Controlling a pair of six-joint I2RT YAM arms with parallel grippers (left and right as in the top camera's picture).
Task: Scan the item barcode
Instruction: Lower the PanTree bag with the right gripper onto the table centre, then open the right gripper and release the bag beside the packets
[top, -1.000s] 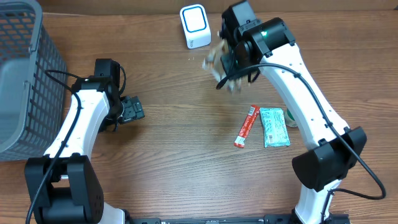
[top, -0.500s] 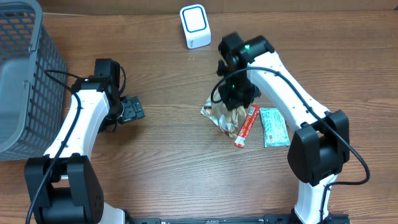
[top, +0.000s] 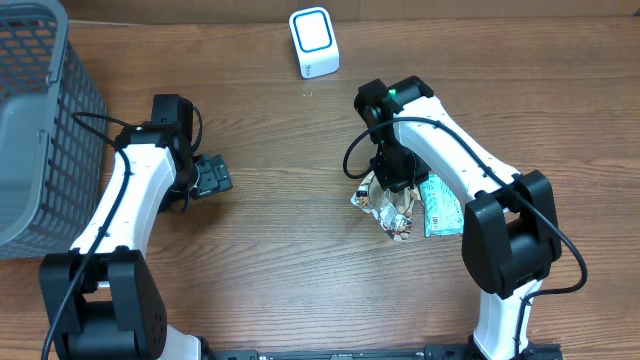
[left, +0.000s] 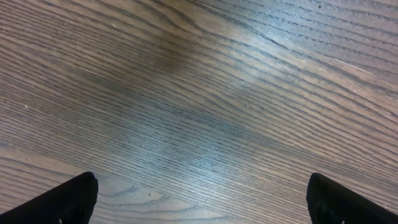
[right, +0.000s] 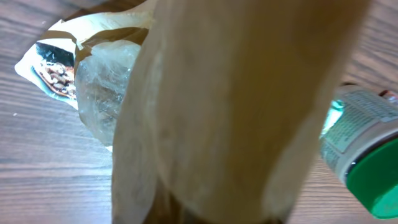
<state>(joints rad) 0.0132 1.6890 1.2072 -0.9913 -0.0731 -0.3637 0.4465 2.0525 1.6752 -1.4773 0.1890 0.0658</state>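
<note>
Since the snack pouch (top: 384, 208) is just crinkly kraft paper with a clear window, I'd guess it's light, floppy and a bit slick, so it'll bend and swing rather than hold a flat face. Right end effector (top: 392, 186) is clamped on it, and the middle of the wrist view is basically all brown paper, so exactly where the fingers bite is hidden. Pouch hangs low over the surface (top: 290, 250), right beside the teal packet (top: 445, 212) and a green-capped bottle (right: 357, 146), well away from the white scanner (top: 314, 42) at the far edge. Can't tell whether it's touching the wood. I'd pinch near a sealed edge, stiffer there, and keep off the barcode panel; squeezing the middle may crush the contents. Left end effector (top: 212, 177) is wide open over bare wood, holding nothing.
</note>
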